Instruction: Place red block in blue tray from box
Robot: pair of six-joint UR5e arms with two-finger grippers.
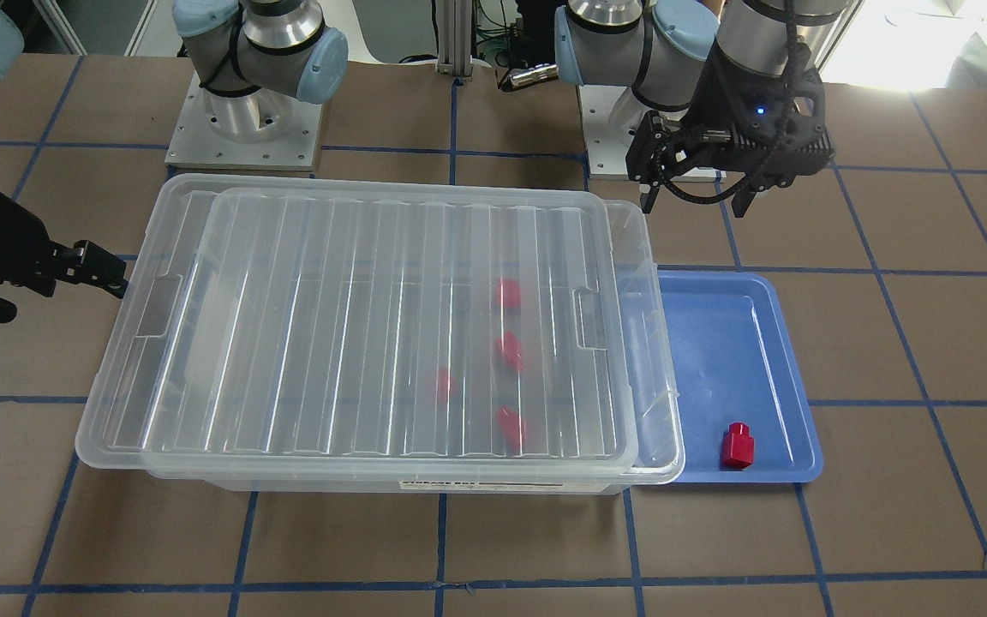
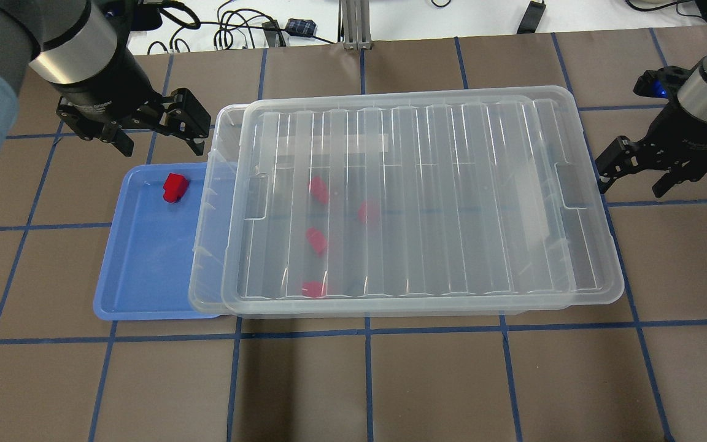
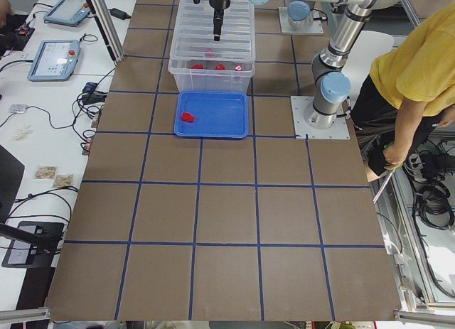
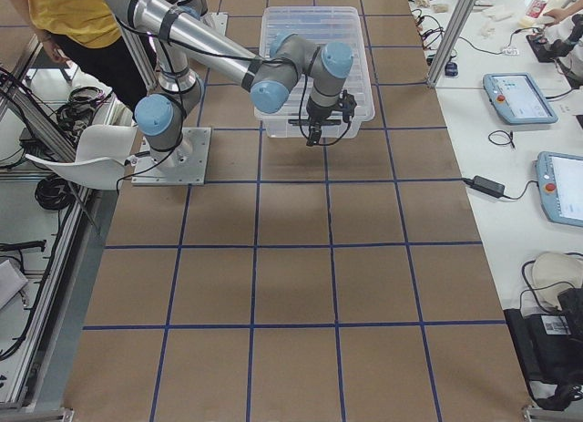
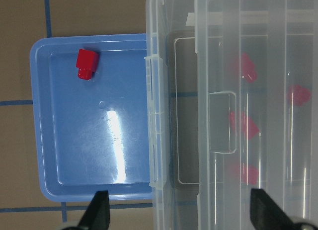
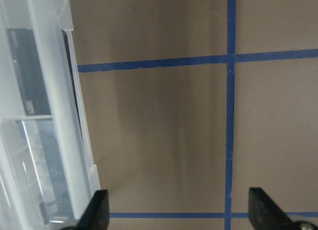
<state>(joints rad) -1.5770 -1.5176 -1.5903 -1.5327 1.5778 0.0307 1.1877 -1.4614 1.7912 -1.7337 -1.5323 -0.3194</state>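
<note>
**One in the tray**

One red block (image 2: pixel 175 187) lies in the blue tray (image 2: pixel 145 270) beside the box (image 2: pixel 207 245). Left gripper (image 2: pixel 160 144) hangs wide, empty, at the box's tray end; right gripper (image 2: pixel 631 183), wide too, opposite. We judge placing done; another pick needs the lid (image 2: pixel 452 184) slid off.

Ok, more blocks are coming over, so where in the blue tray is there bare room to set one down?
The blue tray has bare floor from the rim nearest the robot to the red block by the far rim. It is tight beside that block and along the side where the clear bin overlaps the tray's edge.
</note>
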